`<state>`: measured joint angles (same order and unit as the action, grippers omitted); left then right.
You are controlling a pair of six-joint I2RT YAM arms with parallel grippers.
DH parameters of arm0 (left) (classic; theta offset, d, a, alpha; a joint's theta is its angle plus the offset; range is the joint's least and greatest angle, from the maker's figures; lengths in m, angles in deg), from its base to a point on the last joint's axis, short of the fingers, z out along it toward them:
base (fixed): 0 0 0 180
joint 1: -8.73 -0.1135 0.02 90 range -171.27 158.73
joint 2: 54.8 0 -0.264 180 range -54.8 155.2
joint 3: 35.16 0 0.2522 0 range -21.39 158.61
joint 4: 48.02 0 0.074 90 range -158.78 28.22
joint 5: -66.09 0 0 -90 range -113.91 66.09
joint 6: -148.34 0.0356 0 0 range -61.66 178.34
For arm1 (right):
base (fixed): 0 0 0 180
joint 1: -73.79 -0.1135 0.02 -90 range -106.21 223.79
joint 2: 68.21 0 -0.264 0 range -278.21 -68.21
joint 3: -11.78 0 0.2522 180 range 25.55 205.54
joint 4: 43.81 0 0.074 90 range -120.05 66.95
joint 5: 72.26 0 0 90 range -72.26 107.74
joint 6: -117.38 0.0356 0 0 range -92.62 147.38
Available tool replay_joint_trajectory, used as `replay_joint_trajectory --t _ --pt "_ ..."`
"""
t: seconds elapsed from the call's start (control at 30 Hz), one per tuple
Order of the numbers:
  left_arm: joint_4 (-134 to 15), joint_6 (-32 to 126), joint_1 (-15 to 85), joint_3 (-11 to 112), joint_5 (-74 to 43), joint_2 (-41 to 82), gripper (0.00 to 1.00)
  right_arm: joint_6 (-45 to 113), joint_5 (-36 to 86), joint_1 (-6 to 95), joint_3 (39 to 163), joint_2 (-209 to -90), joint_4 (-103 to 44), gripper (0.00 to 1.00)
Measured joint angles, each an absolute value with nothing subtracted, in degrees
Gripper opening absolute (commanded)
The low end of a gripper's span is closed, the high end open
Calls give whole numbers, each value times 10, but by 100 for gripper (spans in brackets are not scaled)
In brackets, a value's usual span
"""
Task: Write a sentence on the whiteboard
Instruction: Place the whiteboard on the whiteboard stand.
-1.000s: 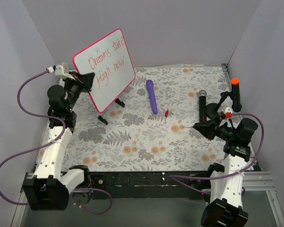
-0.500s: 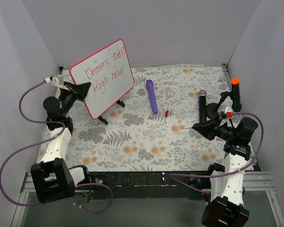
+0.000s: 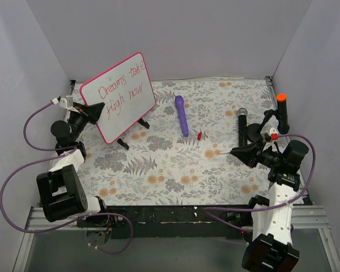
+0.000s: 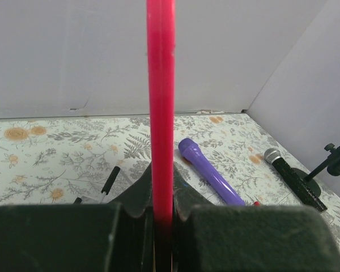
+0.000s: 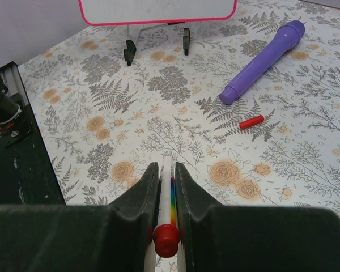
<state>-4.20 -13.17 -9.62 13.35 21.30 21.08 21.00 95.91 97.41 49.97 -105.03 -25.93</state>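
"Dreams take High now" on whiteboard (image 3: 114,122)

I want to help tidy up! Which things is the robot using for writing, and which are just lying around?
For the job: whiteboard, the sentence on it, left gripper clamped on its frame, marker in the right gripper.
Lying about: purple stick, black microphone, small red cap.
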Motion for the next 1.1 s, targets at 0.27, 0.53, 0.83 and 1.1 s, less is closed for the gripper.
replay_joint_trajectory --t 0.27,0.53,0.83,1.1 --pt "58 -186 -128 97 237 281 0 209 957 974 500 -1051 -259 1" --pt "96 -248 -149 57 219 337 0 203 955 974 500 -1051 -259 1" --pt "132 -235 -148 49 223 354 1 199 955 974 500 -1051 -259 1" --pt "144 -232 -148 90 256 401 1 195 955 974 500 -1054 -259 1"
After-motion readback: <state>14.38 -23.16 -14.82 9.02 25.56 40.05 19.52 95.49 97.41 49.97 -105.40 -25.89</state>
